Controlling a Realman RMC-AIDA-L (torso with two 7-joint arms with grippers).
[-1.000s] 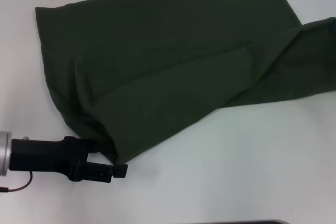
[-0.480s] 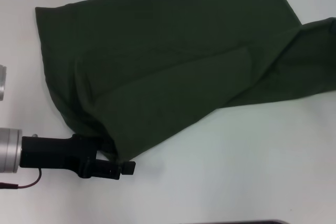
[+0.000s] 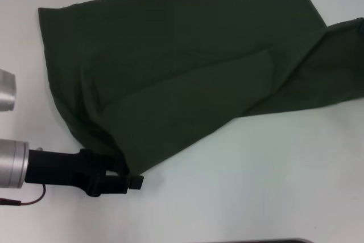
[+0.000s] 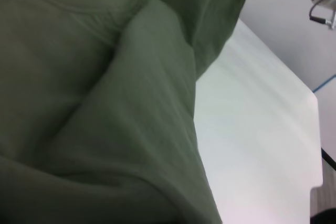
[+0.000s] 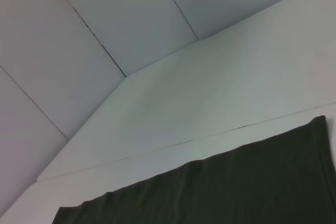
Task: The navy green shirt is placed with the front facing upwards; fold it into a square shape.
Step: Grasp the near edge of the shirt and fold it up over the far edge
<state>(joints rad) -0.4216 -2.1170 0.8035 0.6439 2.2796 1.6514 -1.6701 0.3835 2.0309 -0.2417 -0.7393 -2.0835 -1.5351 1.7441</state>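
The left arm reaches in low from the robot's left edge of the head view, lying almost flat over the white surface (image 3: pixel 239 186). Its silver wrist section leads into a black body, with the left pincer (image 3: pixel 126 178) at the near corner of the navy green shirt (image 3: pixel 187 78). One black finger shows beneath the cloth edge, and the fabric corner sits bunched against the tip. The pincer is still mostly open at that corner, though the upper finger is hidden by the cloth. A thin red-and-black cable (image 3: pixel 25 199) trails under the arm near the wrist. A second silver cylinder (image 3: pixel 7 90) shows at the left edge of the head view, above the arm.

The shirt lies spread on the surface, running from the far left across to the right edge of the head view. It shows plain dark fabric with a diagonal fold ridge through the middle and a further layer or sleeve extending to the right. No lettering is visible on the exposed side.

The left wrist view is filled with raised folds of the shirt (image 4: pixel 105 108) close to the camera, with bare surface (image 4: pixel 252 129) beyond.

The right pincer is seen at the top right of the left wrist view. The right wrist view shows a straight shirt edge (image 5: pixel 236 192) lying flat on the surface (image 5: pixel 210 93), with grey wall panels (image 5: pixel 105 19) behind.
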